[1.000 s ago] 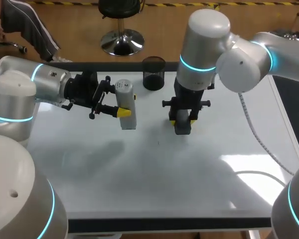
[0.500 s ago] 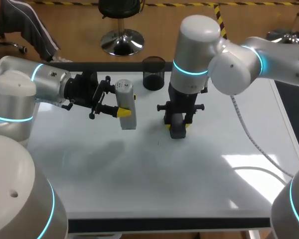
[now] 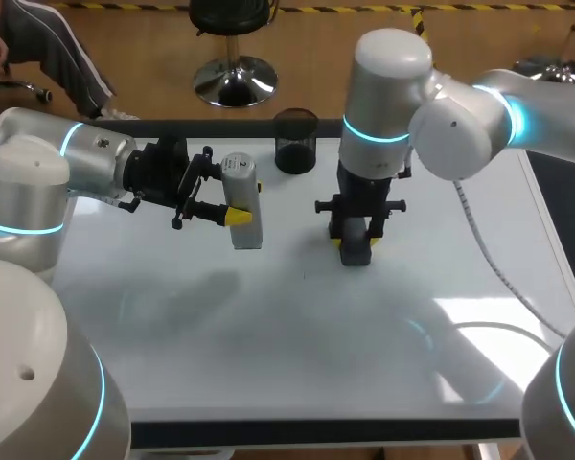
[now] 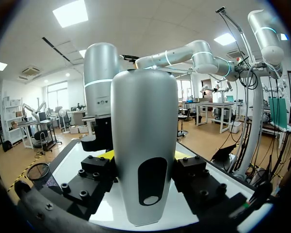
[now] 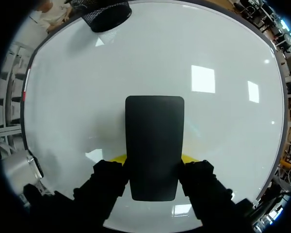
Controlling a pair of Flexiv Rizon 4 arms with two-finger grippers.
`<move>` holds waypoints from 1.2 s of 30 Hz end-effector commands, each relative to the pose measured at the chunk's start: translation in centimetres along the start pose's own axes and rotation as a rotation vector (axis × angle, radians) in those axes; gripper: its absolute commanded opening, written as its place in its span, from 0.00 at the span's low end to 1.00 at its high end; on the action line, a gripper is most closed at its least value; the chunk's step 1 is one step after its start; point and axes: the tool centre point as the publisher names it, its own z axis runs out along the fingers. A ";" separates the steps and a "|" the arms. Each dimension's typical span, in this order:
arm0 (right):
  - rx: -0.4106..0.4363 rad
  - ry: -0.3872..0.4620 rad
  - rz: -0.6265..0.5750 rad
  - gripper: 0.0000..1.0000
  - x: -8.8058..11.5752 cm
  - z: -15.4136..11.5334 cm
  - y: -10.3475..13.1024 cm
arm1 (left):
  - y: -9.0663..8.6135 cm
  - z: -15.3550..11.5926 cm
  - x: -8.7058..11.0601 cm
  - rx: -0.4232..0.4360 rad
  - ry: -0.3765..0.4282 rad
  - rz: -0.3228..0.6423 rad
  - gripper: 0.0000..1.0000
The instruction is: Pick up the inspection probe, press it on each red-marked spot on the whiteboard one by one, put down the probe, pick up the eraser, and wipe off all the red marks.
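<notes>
Left tool (image 3: 238,217): we see it clamped on the silver-grey cylindrical inspection probe (image 3: 241,206), with a yellow tip on each side.
Probe place: upright over the far left part of the white whiteboard (image 3: 268,326) covering the bench; we cannot tell whether its foot touches.
Right tool (image 3: 355,240): pointing down, gripping the black rectangular eraser (image 3: 355,249) from both sides.
Eraser place: mid-board, toward the far edge, with its lower end at the surface.
Left wrist view only: a dark oval window low on the probe (image 4: 144,145), held in the left tool (image 4: 144,155).
Right wrist view only: the eraser's flat black face (image 5: 154,145) in the right tool (image 5: 154,162), and the weave of the black mesh cup (image 5: 104,14) ahead at the far edge.
</notes>
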 end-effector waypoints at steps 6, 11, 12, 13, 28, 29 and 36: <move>-0.010 0.016 0.051 0.00 -4.3 -0.2 -0.4 | -0.1 0.0 0.1 0.000 -0.002 0.001 0.00; -0.024 0.012 0.071 0.00 -5.8 -1.1 -0.7 | -0.1 0.0 0.1 0.000 -0.002 0.001 0.00; -0.027 0.012 0.072 0.00 -5.9 -1.3 -0.8 | -0.1 0.0 0.1 0.000 -0.002 0.001 0.00; -0.029 0.012 0.073 0.00 -6.1 -1.5 -0.9 | -0.1 0.0 0.1 0.000 -0.002 0.001 0.00; -0.046 -0.021 0.023 0.00 -8.5 -3.8 -2.3 | -0.1 0.0 0.1 0.000 -0.002 0.001 0.00; -0.047 -0.023 0.022 0.00 -8.7 -4.1 -2.4 | -0.1 0.0 0.1 0.000 -0.002 0.001 0.00; -0.055 -0.048 -0.001 0.00 -10.1 -5.6 -3.5 | -0.1 0.0 0.1 0.000 -0.002 0.001 0.00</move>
